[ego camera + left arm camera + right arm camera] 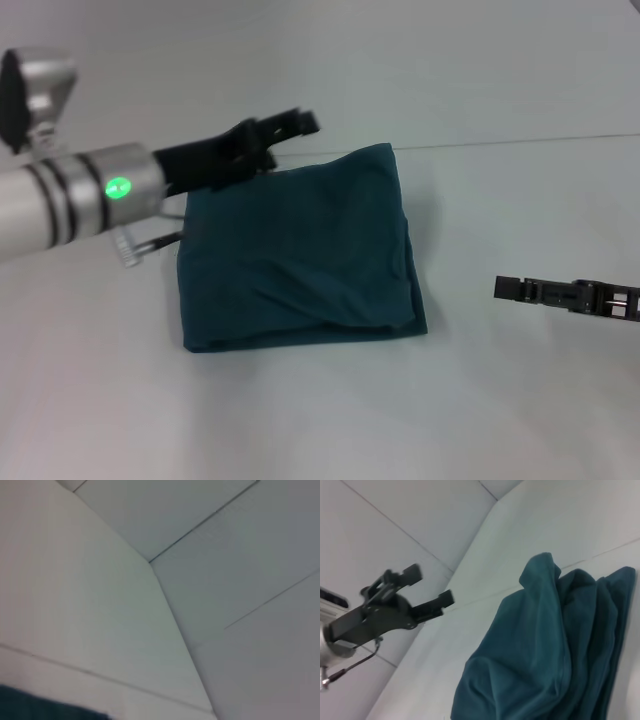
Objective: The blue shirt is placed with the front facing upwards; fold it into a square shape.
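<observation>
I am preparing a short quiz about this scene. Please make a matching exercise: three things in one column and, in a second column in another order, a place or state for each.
Column 1:
1. blue shirt
2. left gripper
3. right gripper

Column 2:
A. open, above the shirt's far left corner
B. folded, lying on the table
C. low at the right, apart from the shirt

Pairs: 1-B, 2-A, 3-C

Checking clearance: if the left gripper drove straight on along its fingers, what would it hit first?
Probably nothing close: the left gripper, open, points past the blue shirt's far corner toward the wall. Height above the cloth is unclear.
</observation>
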Motion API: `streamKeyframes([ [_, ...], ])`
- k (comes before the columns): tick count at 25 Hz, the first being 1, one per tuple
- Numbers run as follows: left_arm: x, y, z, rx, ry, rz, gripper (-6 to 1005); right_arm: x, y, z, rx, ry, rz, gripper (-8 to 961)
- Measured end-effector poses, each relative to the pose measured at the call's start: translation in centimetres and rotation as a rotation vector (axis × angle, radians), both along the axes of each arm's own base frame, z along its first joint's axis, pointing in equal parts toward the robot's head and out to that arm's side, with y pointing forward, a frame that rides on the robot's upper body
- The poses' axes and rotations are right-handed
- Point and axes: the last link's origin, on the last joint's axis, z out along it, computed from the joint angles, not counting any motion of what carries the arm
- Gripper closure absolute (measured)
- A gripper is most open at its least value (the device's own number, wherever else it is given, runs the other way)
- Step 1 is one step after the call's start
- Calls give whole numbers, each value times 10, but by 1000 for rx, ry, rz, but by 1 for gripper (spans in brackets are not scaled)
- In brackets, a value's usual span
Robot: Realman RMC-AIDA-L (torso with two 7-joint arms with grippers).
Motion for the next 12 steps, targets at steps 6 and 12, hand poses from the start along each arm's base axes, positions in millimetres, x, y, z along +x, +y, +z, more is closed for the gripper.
streamKeyframes([
  [6,-43,-25,25,-56,26,-27,48,-4,10,2,-44,-64,13,71],
  [12,-77,-47,43,-59,58,3,49,-21,36,27,-63,-81,-28,71],
])
